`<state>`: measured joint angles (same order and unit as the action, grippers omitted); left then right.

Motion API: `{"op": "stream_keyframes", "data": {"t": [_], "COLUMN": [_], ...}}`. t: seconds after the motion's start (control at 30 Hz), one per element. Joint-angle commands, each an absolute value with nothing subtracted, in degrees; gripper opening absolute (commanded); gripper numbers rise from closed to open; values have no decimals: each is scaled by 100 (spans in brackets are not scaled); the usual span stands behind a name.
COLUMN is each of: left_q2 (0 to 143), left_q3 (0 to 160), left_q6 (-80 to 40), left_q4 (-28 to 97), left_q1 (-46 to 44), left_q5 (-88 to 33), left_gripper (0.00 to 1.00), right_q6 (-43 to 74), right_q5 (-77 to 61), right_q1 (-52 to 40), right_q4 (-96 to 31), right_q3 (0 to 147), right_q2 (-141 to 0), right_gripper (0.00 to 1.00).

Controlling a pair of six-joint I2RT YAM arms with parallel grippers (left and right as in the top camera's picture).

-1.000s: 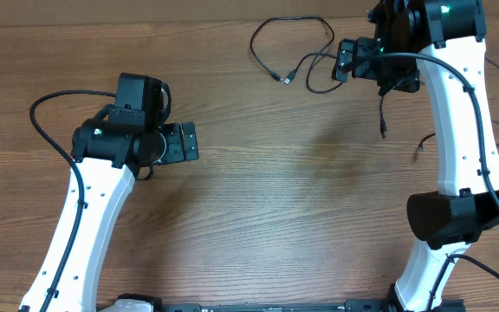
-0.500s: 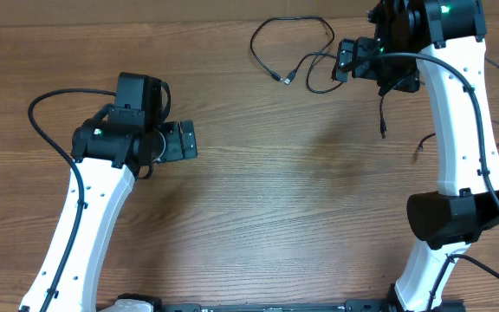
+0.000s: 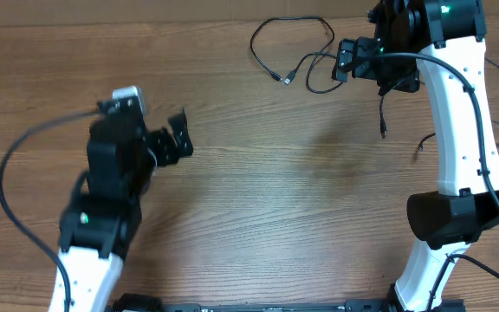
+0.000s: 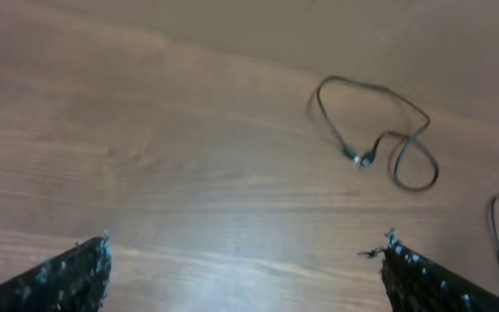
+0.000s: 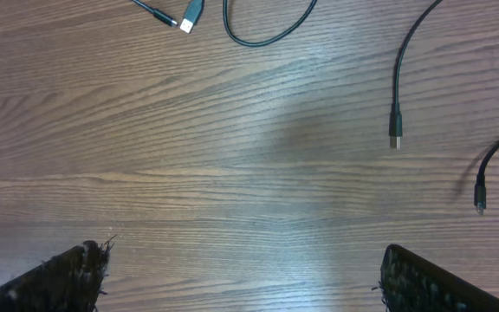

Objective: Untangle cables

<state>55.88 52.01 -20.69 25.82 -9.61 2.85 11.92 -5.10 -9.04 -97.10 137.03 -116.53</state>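
Thin black cables lie at the far right of the wooden table. One looped cable ends in two small plugs; it also shows in the left wrist view as a loop. A second cable runs straight down beside the right arm, its plug lying free. A third short cable end lies further right. My right gripper stands open just right of the loop, holding nothing. My left gripper is open over bare wood, far left of the cables, its fingers wide apart.
The table's far edge runs close behind the looped cable. Thick black wires fixed to the arms arc out beside each arm. The right arm's base stands at the right front.
The left arm has swung: its body has pulled back toward the near-left and the gripper now tilts up toward the far right. The right arm and the cables have not moved.
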Motion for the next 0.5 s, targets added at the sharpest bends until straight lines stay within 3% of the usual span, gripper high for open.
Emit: {"op": "stream_keyframes", "data": {"t": [0.0,0.47], "left_q2": [4698,775], "left_q3": [4250,1234], "left_q6": [-2158,-2499], "left_q4": [2001,58], "left_q1": [-939,-934], "left_q5": [331,423], "left_gripper": [100,100], "right_q6": [1149,1149], "right_q5": [-519,-517], "right_q1": [-899,-899], "right_q4": [-9695,-9695], "right_q3": [13721,13721], "right_q2": [-11498,-11498], "right_gripper": [100,100]}}
